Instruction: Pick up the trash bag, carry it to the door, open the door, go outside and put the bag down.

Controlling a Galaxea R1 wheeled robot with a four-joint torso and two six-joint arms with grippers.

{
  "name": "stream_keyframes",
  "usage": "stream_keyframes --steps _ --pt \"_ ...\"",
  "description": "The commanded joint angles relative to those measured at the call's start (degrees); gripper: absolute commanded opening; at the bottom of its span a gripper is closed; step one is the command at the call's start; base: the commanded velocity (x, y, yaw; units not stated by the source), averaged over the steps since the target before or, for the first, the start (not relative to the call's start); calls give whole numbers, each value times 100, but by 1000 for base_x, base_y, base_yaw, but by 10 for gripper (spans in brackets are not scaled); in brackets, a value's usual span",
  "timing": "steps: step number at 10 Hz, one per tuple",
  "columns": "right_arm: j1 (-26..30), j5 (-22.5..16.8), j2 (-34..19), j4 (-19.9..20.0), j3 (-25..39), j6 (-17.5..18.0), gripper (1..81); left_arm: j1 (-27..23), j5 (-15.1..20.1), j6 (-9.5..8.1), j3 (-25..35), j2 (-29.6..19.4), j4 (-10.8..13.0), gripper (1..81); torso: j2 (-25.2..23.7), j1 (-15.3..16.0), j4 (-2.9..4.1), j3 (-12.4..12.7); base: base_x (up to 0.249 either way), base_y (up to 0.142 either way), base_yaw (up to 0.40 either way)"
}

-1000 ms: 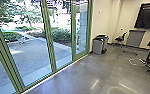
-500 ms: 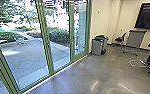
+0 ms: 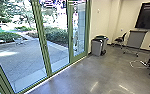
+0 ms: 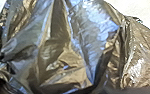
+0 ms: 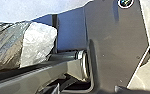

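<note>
I could not tell whether the left hand or the right hand was apart, together or clamped on anything. The trash bag (image 4: 58, 55) showed close up at the left wrist, its dark, shiny plastic creased in fanning folds; a crinkled white piece (image 5: 38, 43) lay against dark plastic by the robot's base. Along the robot's left ran the green frames (image 3: 45, 53) of the glass wall, their bottom edge slanting away across the room. Bare floor (image 3: 78, 77) opened ahead, with a pale cable (image 3: 134, 65) lying over to the right. Beyond stood a grey bin (image 3: 96, 47), just beside a green-topped bin (image 3: 104, 40); their insides were hidden from me. Which way the bag's mouth pointed, or how its long axis lay, I couldn't make out.
</note>
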Motion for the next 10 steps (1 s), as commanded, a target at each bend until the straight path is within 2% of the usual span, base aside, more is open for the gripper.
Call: stream_keyframes --steps 1,3,10 --pt "241 -303 31 -65 27 -9 811 -258 385 22 26 25 46 10 0 -2 0 0 171 -75 0" --pt "241 -303 31 -65 27 -9 811 -258 385 22 26 16 46 10 0 0 0 0 171 -71 0" --pt "241 -303 31 -65 27 -9 811 -249 385 22 26 25 46 10 0 -2 0 0 171 0 0"
